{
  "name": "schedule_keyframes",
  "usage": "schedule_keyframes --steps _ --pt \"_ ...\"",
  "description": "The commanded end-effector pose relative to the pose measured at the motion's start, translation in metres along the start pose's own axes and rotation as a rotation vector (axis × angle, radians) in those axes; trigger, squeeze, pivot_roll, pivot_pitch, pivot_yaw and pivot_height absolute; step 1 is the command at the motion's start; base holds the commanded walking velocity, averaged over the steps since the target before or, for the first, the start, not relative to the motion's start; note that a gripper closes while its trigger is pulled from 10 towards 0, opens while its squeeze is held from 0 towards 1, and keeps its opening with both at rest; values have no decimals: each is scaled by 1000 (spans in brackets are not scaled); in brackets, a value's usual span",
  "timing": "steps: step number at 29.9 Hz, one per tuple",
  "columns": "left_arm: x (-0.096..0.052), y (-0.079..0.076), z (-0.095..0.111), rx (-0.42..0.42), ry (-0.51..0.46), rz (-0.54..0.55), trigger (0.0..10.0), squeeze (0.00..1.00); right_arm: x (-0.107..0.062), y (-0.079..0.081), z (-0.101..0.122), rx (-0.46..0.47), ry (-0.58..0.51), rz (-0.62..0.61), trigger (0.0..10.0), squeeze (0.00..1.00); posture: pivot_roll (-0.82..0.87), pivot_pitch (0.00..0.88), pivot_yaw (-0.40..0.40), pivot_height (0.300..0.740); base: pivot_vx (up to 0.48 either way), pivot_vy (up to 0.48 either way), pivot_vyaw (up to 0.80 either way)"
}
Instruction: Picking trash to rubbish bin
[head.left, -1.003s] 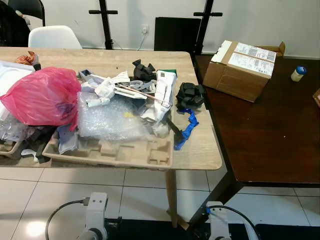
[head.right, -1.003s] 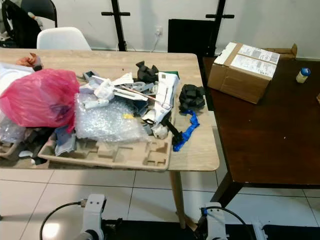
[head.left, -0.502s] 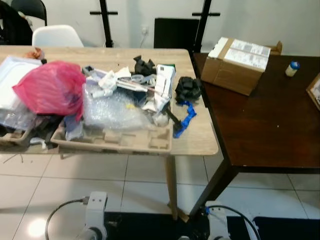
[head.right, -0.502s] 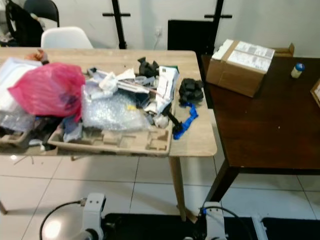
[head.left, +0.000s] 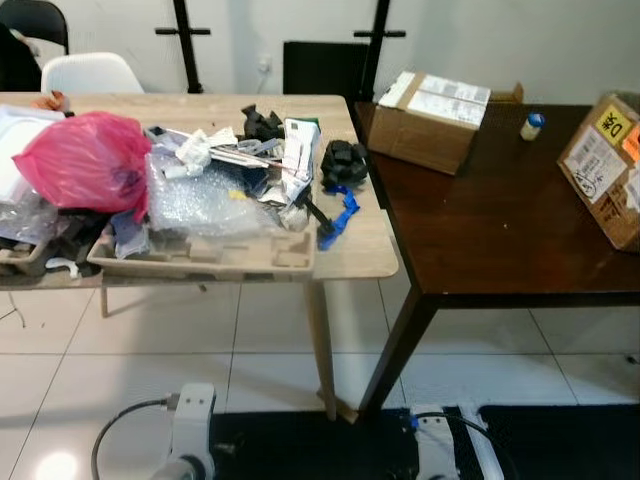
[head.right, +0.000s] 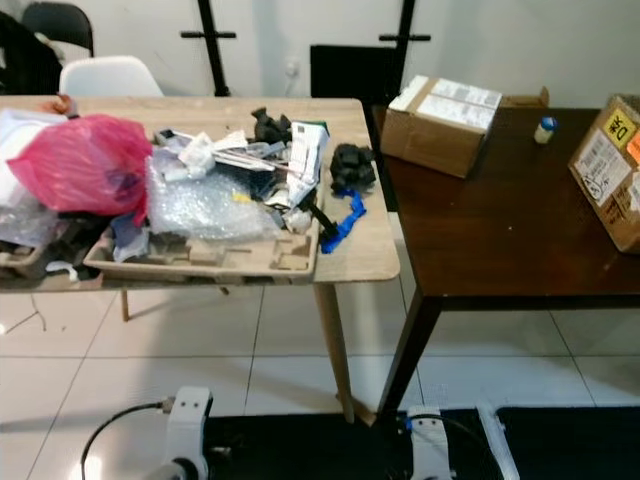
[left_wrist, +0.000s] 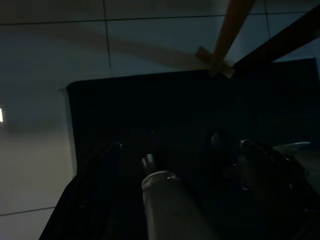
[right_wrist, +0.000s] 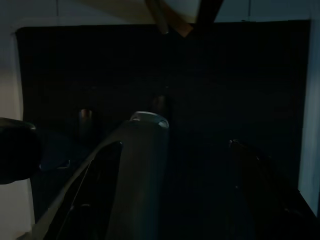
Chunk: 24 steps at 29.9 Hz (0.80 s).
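Observation:
A heap of trash lies on the light wooden table: a pink plastic bag, bubble wrap, a moulded pulp tray, a white carton, black foam lumps and a blue strip near the right edge. Both arms hang low in front of me, the left arm and the right arm, well short of the table. In the dark wrist views the left gripper and the right gripper point at the floor mat, fingers apart with nothing between them.
A dark brown table adjoins on the right, carrying a cardboard box, a second box and a small bottle. A white chair stands behind. A black mat lies on the tiled floor at my feet.
The camera has backed away and turned right: the tables look smaller and farther left, and a second box has come into view. The things on the tables have not moved.

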<state>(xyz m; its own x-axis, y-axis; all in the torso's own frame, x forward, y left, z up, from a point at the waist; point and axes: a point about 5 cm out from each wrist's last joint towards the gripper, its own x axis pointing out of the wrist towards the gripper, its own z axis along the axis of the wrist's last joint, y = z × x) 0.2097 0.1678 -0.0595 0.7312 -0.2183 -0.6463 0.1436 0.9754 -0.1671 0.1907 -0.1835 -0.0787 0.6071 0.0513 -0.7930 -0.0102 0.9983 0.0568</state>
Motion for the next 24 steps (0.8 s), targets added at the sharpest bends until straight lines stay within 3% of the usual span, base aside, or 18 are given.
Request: schedule_keyframes --steps 1,7,18,19,21,24 --pt "-2 2 -7 6 32 11 10000 0 0 0 -3 7 13 -1 10000 0 -22 130 10 740 0 -480 0" --pt "-2 2 -6 -18 21 30 10000 0 0 0 -2 -2 9 2 10000 0 -25 128 10 740 0 -441 0" --pt "-5 17 15 -21 -133 115 10000 0 2 7 20 -58 -70 90 10000 0 -25 116 -7 740 0 0 0" --pt "-7 19 20 -11 -172 86 10000 0 3 15 34 -106 -123 186 10000 0 -23 116 -10 740 0 0 0" --pt "-8 19 21 -7 -184 72 10000 0 2 17 38 -124 -139 221 10000 0 -23 116 -10 740 0 0 0" --pt "-15 20 30 50 -233 -19 10000 0 -3 30 60 -232 -223 421 10000 0 -23 116 -9 740 0 0 0"
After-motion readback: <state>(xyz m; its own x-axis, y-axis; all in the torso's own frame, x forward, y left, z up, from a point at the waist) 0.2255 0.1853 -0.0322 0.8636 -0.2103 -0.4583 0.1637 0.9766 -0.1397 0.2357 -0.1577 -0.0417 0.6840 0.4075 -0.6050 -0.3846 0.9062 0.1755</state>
